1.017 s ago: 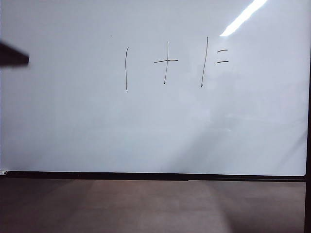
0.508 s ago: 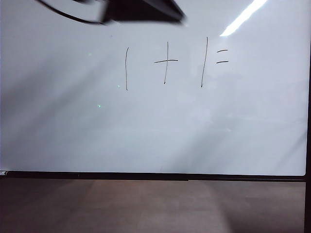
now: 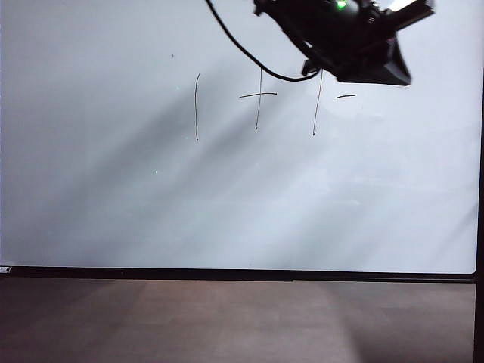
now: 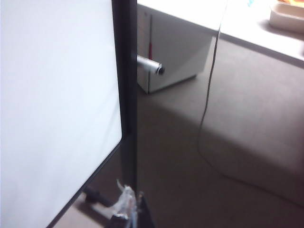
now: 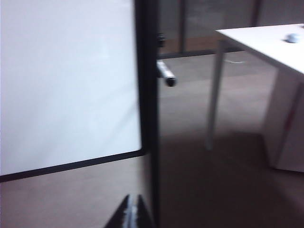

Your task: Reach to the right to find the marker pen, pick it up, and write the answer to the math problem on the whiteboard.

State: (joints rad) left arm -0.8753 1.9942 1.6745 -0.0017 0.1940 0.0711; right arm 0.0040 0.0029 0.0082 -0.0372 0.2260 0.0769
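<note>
Left arm reaches across the top of the board; the marker sticks out past its right edge.

Exterior view: the large glossy white whiteboard (image 3: 227, 204) with a thin black frame bears the thin black handwritten math problem (image 3: 257, 102); a black arm with a trailing cable covers its upper right corner and part of the strokes, and its dark fingers show.
Left wrist view: the left hand (image 4: 130, 209) sits low beside the board's dark frame, its tips close together and blurred, so I cannot tell its state. A grey marker pen with a dark tip (image 4: 151, 65) juts from behind the frame.
Right wrist view: the right hand (image 5: 132, 209) is closed, holding nothing, near the frame; the same pen (image 5: 166, 73) protrudes there, well apart.
</note>
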